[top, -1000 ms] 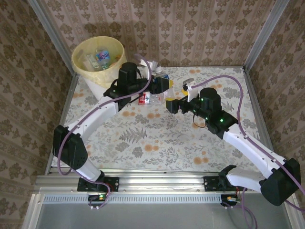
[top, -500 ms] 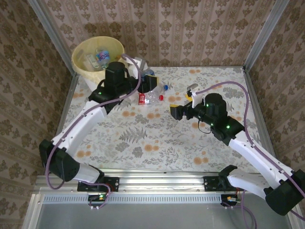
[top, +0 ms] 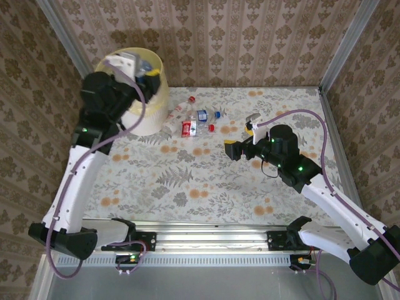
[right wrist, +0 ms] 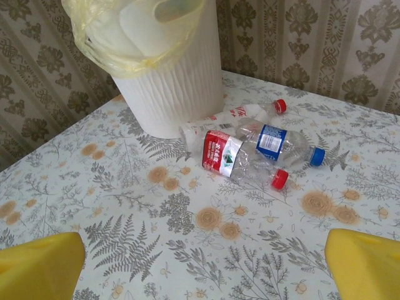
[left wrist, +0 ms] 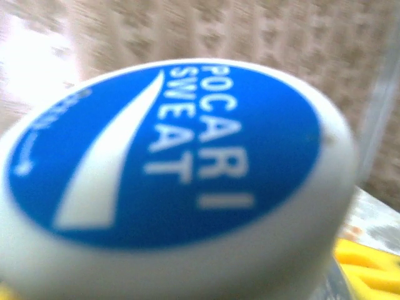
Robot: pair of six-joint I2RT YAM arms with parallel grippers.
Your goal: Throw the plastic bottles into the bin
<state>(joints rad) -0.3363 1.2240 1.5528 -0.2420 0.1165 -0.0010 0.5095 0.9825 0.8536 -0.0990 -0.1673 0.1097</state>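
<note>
Three bottles are seen lying clustered on the table, just beside the bin. A fourth bottle, its cap printed blue and white, is clamped in the left gripper, which is held above the bin's rim. The right gripper is spread wide, with nothing between its yellow fingers, and is pointed at the cluster from nearby.

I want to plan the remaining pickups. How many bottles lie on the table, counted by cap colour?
Red cap: 2, the white-label bottle and the red-label bottle
Blue cap: 1, the blue-label bottle
Total: 3
</note>
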